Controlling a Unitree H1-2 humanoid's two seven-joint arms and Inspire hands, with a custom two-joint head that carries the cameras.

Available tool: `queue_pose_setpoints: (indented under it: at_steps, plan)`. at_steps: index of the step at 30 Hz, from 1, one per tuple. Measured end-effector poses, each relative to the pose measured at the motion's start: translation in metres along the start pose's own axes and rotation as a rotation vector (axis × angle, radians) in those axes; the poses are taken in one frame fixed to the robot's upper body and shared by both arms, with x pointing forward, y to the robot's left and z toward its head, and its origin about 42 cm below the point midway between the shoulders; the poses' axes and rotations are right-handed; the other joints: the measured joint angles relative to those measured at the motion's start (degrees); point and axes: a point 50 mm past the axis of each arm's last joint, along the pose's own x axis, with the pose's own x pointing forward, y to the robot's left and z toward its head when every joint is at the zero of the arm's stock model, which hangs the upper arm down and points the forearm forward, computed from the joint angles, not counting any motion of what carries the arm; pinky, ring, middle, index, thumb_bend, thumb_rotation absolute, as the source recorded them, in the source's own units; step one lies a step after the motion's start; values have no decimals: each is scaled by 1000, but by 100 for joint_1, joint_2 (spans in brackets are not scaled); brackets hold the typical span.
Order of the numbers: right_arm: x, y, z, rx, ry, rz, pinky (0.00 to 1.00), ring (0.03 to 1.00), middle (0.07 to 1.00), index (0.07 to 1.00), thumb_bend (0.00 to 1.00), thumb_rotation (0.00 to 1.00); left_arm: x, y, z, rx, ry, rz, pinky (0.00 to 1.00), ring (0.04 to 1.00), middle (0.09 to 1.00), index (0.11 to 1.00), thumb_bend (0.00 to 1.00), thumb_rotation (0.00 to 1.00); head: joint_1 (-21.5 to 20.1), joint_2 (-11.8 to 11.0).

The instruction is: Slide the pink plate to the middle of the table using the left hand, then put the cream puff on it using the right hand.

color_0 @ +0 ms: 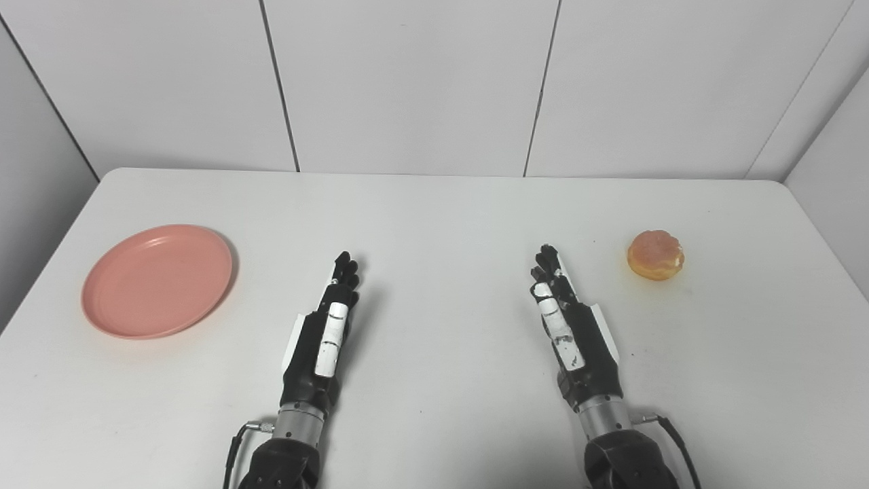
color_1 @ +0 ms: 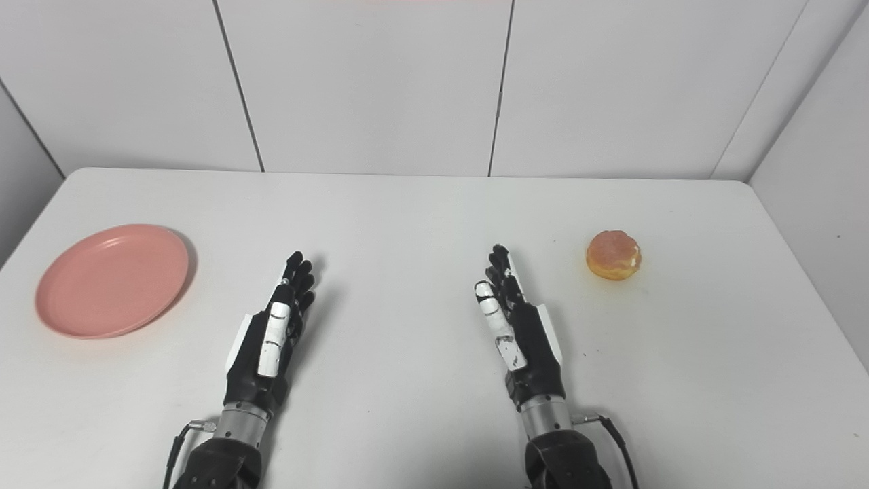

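A round pink plate [color_0: 157, 280] lies empty on the white table [color_0: 434, 204] at the left side. A golden cream puff [color_0: 655, 255] sits at the right side. My left hand [color_0: 327, 331] is open and empty, fingers stretched forward, to the right of the plate and apart from it. My right hand [color_0: 569, 329] is open and empty, fingers stretched forward, to the left of the cream puff and apart from it. The scene reads the same in the right eye view, with the plate [color_1: 112, 280] and the puff [color_1: 614, 255].
White wall panels [color_0: 407, 81] stand behind the table's far edge. A grey wall [color_0: 831, 156] closes the right side. A bare stretch of table lies between my two hands.
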Motion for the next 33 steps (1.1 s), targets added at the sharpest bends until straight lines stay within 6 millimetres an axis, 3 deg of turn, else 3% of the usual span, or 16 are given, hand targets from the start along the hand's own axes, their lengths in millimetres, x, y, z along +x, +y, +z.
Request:
queue_pose_setpoints:
  at_steps: [10,16,17,18,21,23,26,29,33]
  plan:
    - [-3,0,-1,-2,5,-2,1000,995,997,1000,529,832,-2,0,0,17,1,-4,1000,1000,1000,1000,706,1000,185,-44]
    - [-5,-9,-2,-17,12,17,1000,995,1000,1000,520,863,-2,-5,0,35,3,-6,1000,1000,1000,1000,702,1000,1122,-307]
    - [-6,-11,-3,-18,14,20,1000,996,1000,1000,531,853,-3,-7,0,36,4,-2,996,1000,1000,1000,707,1000,1125,-308]
    - [-8,-16,-3,-13,17,20,1000,996,1000,1000,536,848,-2,-9,0,43,4,2,993,1000,1000,1000,709,1000,1508,-412]
    - [-12,-28,-5,-16,27,13,1000,986,992,1000,552,843,-2,-15,-1,56,4,11,996,1000,1000,1000,717,1000,1845,-536]
    - [-15,-36,-7,-13,35,-4,1000,988,987,997,581,817,-1,-21,-2,63,4,21,1000,999,995,998,676,1000,2370,-729]
    - [-15,-43,-8,26,36,-23,1000,997,997,1000,582,787,4,-36,-3,48,2,21,1000,1000,999,1000,624,1000,2593,-809]
    - [-15,-45,-9,47,34,-16,1000,1000,1000,1000,559,803,7,-52,-4,6,14,23,1000,1000,1000,1000,683,991,2847,-923]
    - [-16,-51,-10,42,28,-4,1000,1000,1000,1000,530,839,7,-54,-4,5,22,22,1000,1000,1000,1000,742,991,2874,-984]
